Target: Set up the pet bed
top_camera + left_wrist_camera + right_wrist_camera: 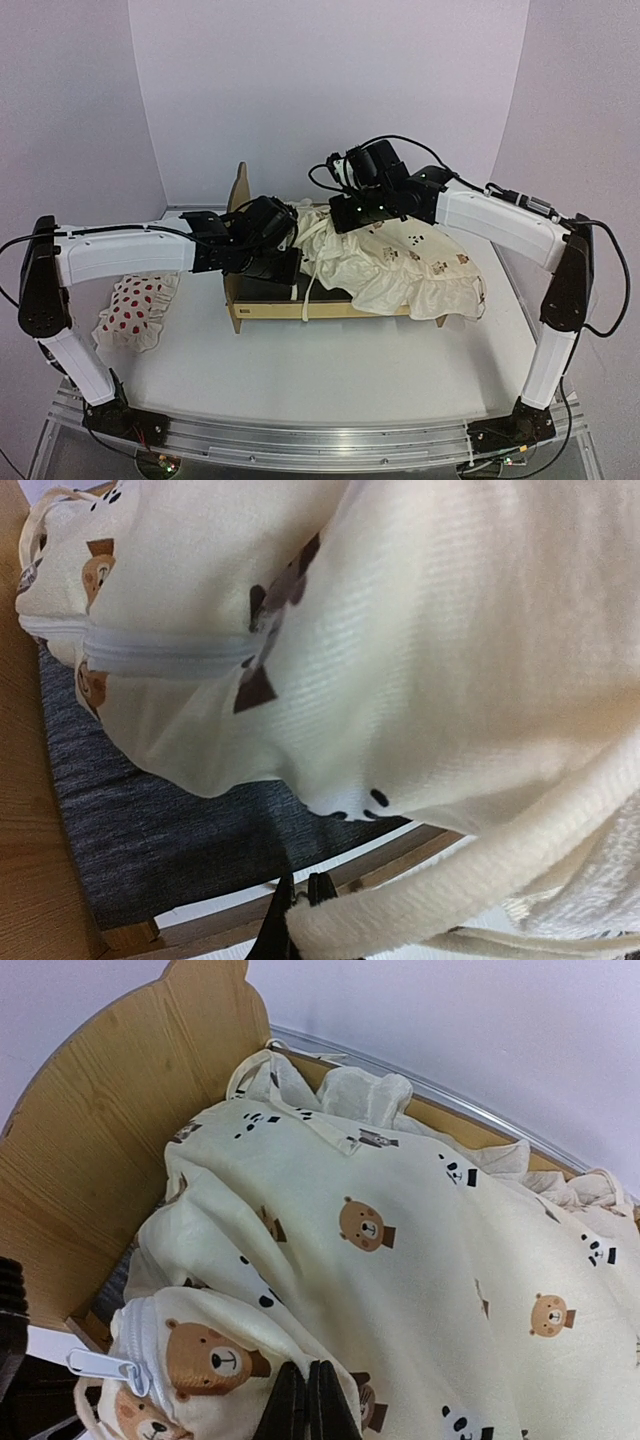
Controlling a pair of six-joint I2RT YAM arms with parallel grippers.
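Pet bed [262, 303]: stood upright on its legs near the middle of the surface [330, 375] in the top view. Its long axis ran from 9 o'clock to 3 o'clock.
Headboard [110, 1150]: upright at the 9 o'clock end of the frame. Its ear-shaped top edge was clear of the fabric.
Fabric base [170, 830]: dark grey and uncovered at the headboard end. The right wrist view showed little of it.
Near side rail [275, 312]: light plywood, uncovered along most of its length at the 6 o'clock side of the frame.
Cushion [415, 262]: cream, ruffled and printed with bear faces. It was draped over the 3 o'clock half of the bed and spilled past the foot end onto the surface. The end toward the headboard was bunched and raised clear of the fabric base.
Zipper [165, 652]: ran along the raised end of the cushion. Its pull hung at 9 o'clock of the right fingertips in the right wrist view.
Left end effector [303, 920]: reached over the headboard end from 9 o'clock. Its fingers were together and clamped on a thick cream band [440, 885] of the cushion, which led away toward 3 o'clock in the left wrist view.
Right end effector [307, 1398]: reached in from 3 o'clock above the cushion. Its fingers were together, pinching cushion fabric beside a large bear face.
Pillow [135, 308]: white with red spots. It lay flat on the surface at 9 o'clock of the bed, apart from the frame and partly under the left arm.
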